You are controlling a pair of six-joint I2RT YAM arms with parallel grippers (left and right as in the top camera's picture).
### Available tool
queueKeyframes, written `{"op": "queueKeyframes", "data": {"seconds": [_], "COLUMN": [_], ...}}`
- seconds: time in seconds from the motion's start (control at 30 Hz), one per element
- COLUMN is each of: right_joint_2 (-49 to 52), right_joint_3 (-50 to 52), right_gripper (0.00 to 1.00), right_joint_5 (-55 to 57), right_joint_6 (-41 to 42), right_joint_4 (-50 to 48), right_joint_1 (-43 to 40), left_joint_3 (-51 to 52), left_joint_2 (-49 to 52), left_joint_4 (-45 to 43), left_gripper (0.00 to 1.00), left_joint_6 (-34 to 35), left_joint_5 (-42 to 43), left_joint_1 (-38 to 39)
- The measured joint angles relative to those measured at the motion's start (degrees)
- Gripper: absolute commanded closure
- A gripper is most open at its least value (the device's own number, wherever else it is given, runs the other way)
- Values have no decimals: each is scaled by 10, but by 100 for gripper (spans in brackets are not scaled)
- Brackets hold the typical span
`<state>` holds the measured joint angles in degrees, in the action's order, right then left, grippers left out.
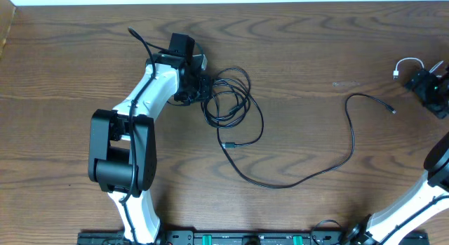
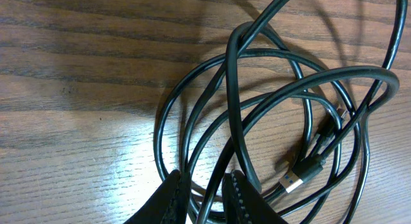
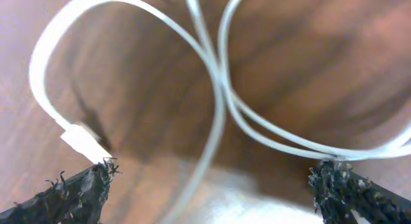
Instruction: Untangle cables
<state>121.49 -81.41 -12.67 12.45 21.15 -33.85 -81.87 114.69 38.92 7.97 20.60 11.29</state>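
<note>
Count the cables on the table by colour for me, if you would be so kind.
Black cables: 2 (the coiled black cable, the long black cable)
White cables: 1 (the white cable)
Total: 3

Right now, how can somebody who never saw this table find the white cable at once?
On the wooden table, go to the right edge, where the right gripper hangs open. The white cable lies looped right by it. It is the only white cord; the coiled black cable and the long black cable lie further left.
</note>
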Motion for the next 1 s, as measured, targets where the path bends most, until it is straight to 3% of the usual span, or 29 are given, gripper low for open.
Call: {"op": "queueKeyframes", "data": {"seconds": [0.73,1.0], "right_joint_2": [3,-77], "right_joint_3": [1,4], "right_gripper": [1,1], "right_joint_5": [-91,-72], "right_joint_6": [-60,-64], "right_joint_4": [-26,-10], "right_joint_1": [83,69], "left_joint_3": [5,6], "left_joint_2": [0,0], "left_joint_4": [-2,-2], "left_gripper": [78,78], "left_joint_6": [0,0], "left_joint_5": [0,0], "left_joint_1": [0,0]}}
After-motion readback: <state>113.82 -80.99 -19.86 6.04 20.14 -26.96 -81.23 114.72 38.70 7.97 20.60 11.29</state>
